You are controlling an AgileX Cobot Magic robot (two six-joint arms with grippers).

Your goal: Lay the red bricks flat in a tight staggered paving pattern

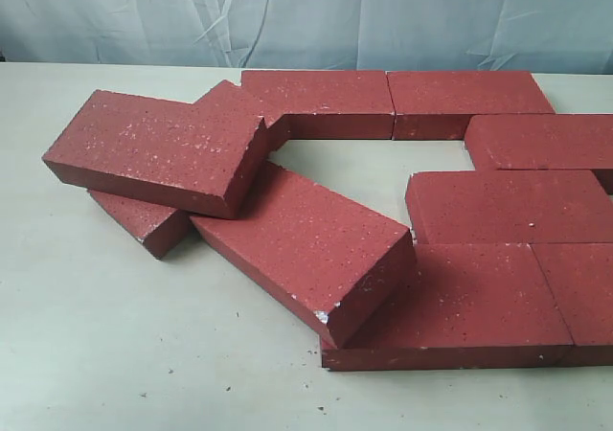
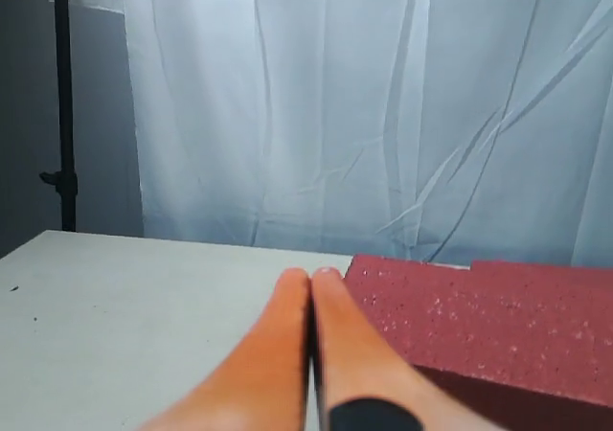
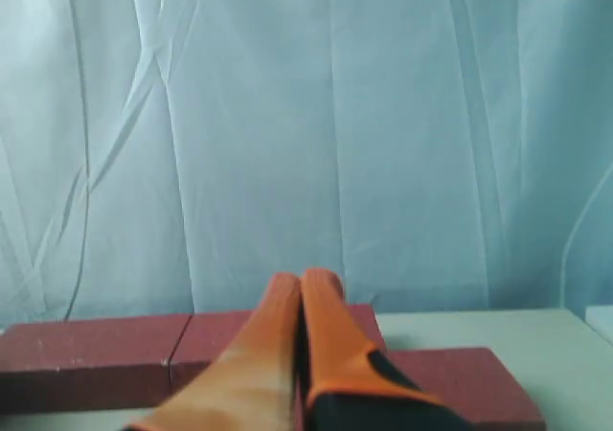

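With the left gripper (image 2: 309, 280) and right gripper (image 3: 301, 280) both clenched empty, slide the tilted middle brick (image 1: 306, 244) left off the near flat brick (image 1: 469, 302), lowering it gently.

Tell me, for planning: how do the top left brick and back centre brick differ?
The top left brick rests on other bricks; the back centre brick lies flat on the table. The top left brick sits skewed; the back centre one squarely butts its neighbour. Both are dark red, white-flecked.
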